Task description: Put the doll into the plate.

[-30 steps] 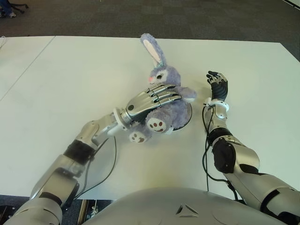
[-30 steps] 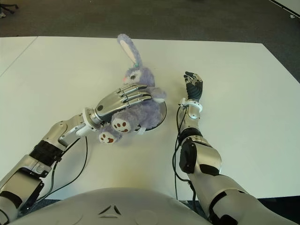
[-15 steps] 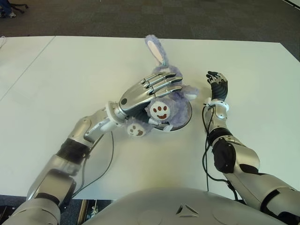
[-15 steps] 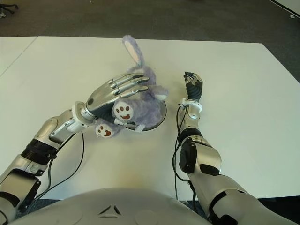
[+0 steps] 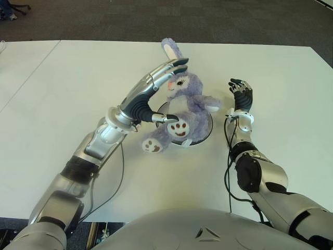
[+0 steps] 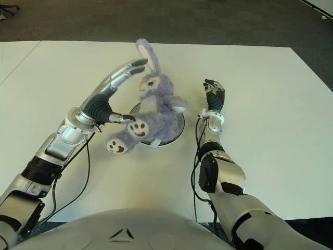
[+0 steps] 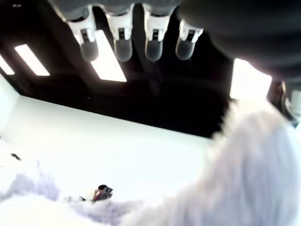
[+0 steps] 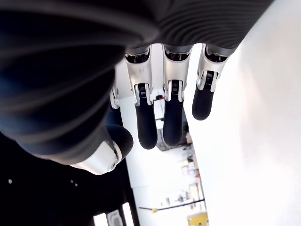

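Spanning the view: one white table, its far edge meeting dark grey carpet.
Room: carpeted floor beyond the table; wheeled chair legs show at the far left corner; in the left wrist view, ceiling light panels glow against a dark ceiling.
Count of things: one doll, one plate, two hands, two black cables trailing from the forearms.
Doll: a purple plush rabbit with one pink-lined ear upright, pink nose, white soles with brown paw prints. It sits on the plate, leaning back, with one foot hanging past the plate's near-left rim over the table.
Plate: dark and round, near the table's middle, mostly hidden under the rabbit; only its left, right and near rim show.
Left hand: raised just left of the doll, fingers straight and spread beside the rabbit's head, thumb reaching toward its belly; it grips nothing.
Right hand: shows right of the plate, apart from it, fingers loosely extended and holding nothing.
Change from one second ago: the left palm then lay flat across the rabbit's body, pinning it; now the fingers have lifted away, and the doll has settled more upright on the plate. The right hand has stayed where it was.
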You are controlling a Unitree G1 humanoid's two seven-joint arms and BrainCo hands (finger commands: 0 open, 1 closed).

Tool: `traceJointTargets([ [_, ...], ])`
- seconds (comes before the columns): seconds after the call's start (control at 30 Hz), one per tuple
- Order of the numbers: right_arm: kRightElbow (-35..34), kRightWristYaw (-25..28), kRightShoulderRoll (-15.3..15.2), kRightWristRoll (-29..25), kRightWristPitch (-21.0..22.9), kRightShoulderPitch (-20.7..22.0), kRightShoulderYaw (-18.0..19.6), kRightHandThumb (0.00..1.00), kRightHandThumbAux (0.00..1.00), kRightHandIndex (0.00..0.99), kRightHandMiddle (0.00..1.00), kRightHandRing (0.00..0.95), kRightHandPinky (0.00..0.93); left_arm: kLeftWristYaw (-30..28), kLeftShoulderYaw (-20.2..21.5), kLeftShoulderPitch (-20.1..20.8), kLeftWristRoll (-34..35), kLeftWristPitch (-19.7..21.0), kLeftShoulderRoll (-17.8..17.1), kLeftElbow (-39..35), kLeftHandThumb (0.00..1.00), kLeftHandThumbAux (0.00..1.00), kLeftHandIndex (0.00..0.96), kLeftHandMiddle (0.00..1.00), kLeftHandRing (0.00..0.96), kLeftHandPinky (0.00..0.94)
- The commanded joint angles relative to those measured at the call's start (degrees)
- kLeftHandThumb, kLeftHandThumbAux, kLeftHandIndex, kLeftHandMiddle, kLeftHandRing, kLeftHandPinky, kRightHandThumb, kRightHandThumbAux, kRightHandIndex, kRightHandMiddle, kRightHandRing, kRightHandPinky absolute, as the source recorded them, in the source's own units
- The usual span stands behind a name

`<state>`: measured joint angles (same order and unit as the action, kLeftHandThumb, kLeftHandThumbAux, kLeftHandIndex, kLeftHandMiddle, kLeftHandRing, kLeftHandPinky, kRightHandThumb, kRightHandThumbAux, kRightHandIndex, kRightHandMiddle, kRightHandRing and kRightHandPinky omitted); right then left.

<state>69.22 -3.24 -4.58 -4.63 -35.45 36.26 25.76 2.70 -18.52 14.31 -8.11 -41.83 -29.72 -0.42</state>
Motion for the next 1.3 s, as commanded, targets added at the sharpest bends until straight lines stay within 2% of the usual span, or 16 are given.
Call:
traceJointTargets([
  [0.03, 8.1, -0.3, 4.3, -1.0, 7.7, -12.8, 0.5, 0.712, 0.738, 0.399, 0.31, 0.284, 0.231, -8.8, 2.1, -5.5, 19.8, 9.0, 0.3, -6.1, 0.028, 0.341, 0.0, 0.0, 0.0, 0.0],
  [0.57, 8.1, -0.2, 4.3, -1.2, 7.6, -12.7, 0.6, 0.712, 0.738, 0.399, 0.31, 0.284, 0.228, -14.8, 5.9, -6.8, 22.0, 13.4, 3.0, -8.6, 0.025, 0.342, 0.0, 0.0, 0.0, 0.0],
  [1.3, 8.2, -0.2, 4.0, -1.2, 8.3, -12.2, 0.7, 0.712, 0.738, 0.399, 0.31, 0.284, 0.228, -18.9, 8.7, -6.1, 20.5, 14.6, 7.2, -7.1, 0.025, 0.342, 0.0, 0.0, 0.0, 0.0],
])
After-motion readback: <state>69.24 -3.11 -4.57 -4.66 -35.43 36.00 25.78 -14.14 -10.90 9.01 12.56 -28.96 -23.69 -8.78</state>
